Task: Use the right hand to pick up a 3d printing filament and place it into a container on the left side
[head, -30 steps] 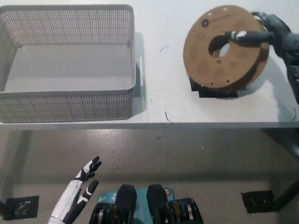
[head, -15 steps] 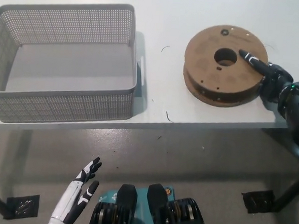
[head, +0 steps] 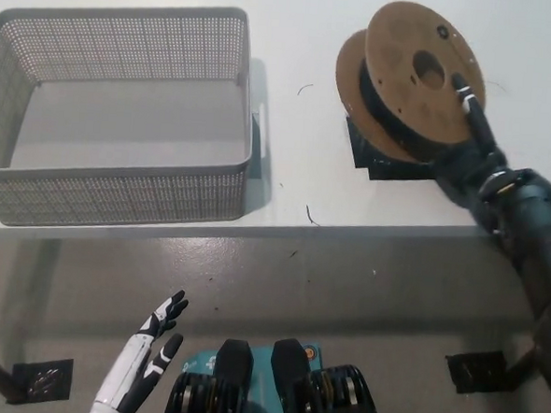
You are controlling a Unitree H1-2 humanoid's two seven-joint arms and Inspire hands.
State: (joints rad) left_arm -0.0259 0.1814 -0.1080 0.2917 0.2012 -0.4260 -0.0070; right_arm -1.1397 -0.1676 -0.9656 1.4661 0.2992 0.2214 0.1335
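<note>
Right hand (head: 468, 143) grips the tilted filament spool (head: 410, 79) above the table (head: 296, 184).

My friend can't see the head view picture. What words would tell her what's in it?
The black right hand tilts a brown filament spool up off a white table, right of an empty grey mesh basket. The white left hand rests open, below the table.

Between the basket (head: 122, 113) and the spool (head: 410, 79) lies a broad strip of bare worktop (head: 298, 142), with only a few thin dark strands lying flat on it. The basket's right wall and handle (head: 255, 130) stand up at the strip's left edge. Inside, the basket holds nothing and is open from above. The spool stands tilted at the right, the right hand (head: 471, 148) against it. The left hand (head: 150, 353) hangs low, below the worktop's front edge.
</note>
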